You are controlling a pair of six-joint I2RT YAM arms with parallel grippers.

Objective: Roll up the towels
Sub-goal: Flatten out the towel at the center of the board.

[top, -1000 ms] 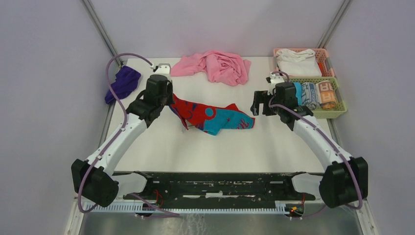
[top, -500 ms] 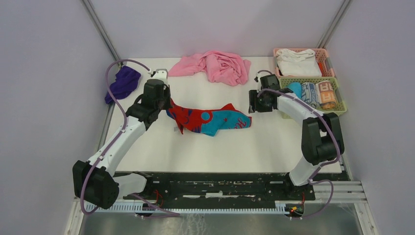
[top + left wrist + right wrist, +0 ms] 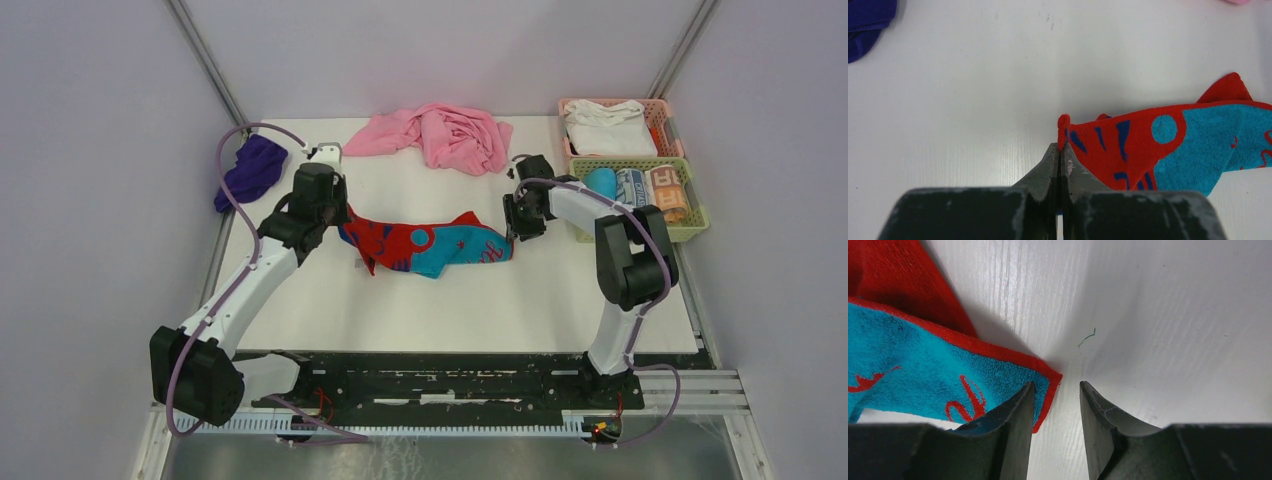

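A red towel (image 3: 425,245) with a teal half and blue markings lies stretched across the middle of the table. My left gripper (image 3: 341,221) is shut on its left corner (image 3: 1063,121); in the left wrist view the tips (image 3: 1060,148) are pressed together on the red edge. My right gripper (image 3: 511,233) hovers at the towel's right corner (image 3: 1048,382), jaws apart. That corner reaches into the gap (image 3: 1055,385) beside the left finger without being pinched. A purple towel (image 3: 250,168) lies bunched at the table's far left edge, also seen in the left wrist view (image 3: 868,20).
A large pink cloth (image 3: 440,133) is heaped at the back centre. At the back right stand a pink basket (image 3: 610,101) holding a white cloth and a green basket (image 3: 700,212) with several rolled towels, close behind the right arm.
My right arm has come down to the towel's right corner, its jaws narrowing. The left gripper has kept its hold and the towel lies about as stretched out as before.
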